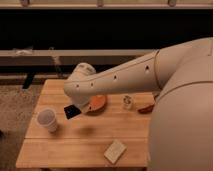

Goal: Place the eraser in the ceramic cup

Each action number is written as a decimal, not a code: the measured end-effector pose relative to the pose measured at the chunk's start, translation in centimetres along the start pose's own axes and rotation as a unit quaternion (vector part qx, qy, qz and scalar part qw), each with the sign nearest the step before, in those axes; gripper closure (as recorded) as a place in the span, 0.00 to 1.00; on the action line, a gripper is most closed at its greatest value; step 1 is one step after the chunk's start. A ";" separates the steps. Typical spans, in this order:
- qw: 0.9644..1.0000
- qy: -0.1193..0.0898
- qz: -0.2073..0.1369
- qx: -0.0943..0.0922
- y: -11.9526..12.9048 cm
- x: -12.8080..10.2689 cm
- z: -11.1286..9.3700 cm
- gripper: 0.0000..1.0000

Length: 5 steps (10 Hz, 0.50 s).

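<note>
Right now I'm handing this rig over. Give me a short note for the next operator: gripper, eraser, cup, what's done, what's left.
Gripper: shut on the eraser, held above the table, just in front of the orange bowl.
Cup: upright near the table's edge, on the picture's left, apart from the eraser.
Done: eraser is picked up.
Left: bring it over the cup and release it inside.

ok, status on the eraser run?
Hand shut on the eraser, held above the table, short of the ceramic cup. Eraser not yet in cup. Nothing between them; orange bowl just behind.
</note>
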<state>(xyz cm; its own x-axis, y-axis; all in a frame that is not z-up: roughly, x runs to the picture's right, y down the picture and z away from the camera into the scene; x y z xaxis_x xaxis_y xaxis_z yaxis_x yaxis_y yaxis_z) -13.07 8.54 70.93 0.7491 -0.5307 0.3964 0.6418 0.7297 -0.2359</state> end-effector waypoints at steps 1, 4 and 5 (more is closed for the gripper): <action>1.000 0.002 -0.014 0.005 -0.9 -0.7 -0.5 1.00; 0.999 0.007 -0.050 0.015 -3.3 -2.7 -1.3 1.00; 0.998 0.010 -0.057 0.016 -3.7 -3.0 -1.5 1.00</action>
<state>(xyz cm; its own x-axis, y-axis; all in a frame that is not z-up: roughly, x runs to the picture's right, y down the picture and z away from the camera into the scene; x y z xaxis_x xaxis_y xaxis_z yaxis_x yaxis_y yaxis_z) -17.42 6.79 69.28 0.6749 -0.6191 0.4015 0.7175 0.6776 -0.1613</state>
